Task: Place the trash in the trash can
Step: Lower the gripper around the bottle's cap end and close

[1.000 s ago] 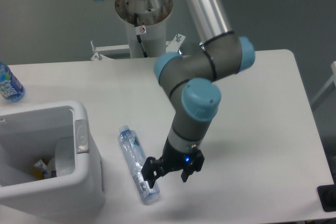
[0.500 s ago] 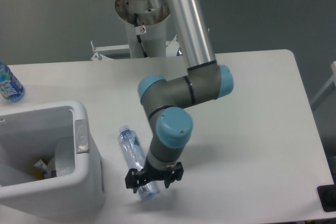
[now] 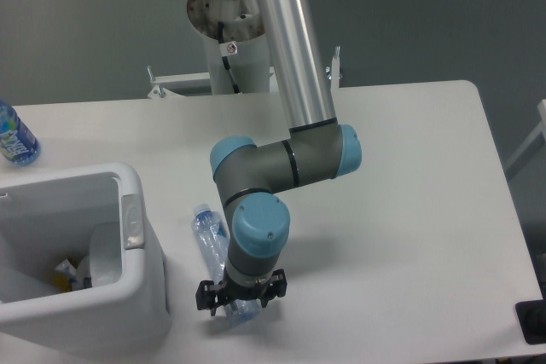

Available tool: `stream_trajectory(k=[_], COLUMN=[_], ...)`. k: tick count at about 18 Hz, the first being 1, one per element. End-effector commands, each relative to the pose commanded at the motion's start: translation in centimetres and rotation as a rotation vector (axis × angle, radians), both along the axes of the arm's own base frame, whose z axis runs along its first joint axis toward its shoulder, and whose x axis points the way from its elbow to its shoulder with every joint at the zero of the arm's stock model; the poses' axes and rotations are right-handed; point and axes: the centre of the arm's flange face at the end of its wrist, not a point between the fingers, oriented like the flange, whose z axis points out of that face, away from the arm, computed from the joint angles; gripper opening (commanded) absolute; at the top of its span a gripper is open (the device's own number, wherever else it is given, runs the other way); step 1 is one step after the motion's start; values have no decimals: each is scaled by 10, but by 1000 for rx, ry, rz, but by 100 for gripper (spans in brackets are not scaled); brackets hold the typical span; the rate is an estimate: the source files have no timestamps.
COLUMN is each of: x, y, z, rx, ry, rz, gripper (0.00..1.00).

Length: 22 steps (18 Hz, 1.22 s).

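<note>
UR5e arm over the white table (image 3: 409, 210); gripper (image 3: 240, 297) now directly above the near end of the crushed plastic bottle (image 3: 211, 241), which lies just right of the trash can (image 3: 141, 287); a second ago it stood farther right, beside the bottle; jaws spread, straddling the bottle, nothing held yet; grasp appears imminent; an intact bottle (image 3: 14, 135) stands beyond the can.

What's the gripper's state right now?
Gripper: open, fingers straddling the lower end of the crushed bottle on the table, not yet closed on it.
</note>
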Motion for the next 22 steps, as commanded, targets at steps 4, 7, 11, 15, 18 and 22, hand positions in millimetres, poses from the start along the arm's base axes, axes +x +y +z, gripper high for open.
stream_trajectory(k=[4,7,11,15,18,22], x=[0,1,0,-1,-2,-5], y=[-1,-1,-3,-2,-1,2], z=[-2,-3,-5,-4,-1,14], rx=[-3,-6,-17,-17,-12,10], ry=[-1,-1,10,15,20,38], rz=[0,0,0,-4,-8,-12], gripper=[96,78,63,57,55,55])
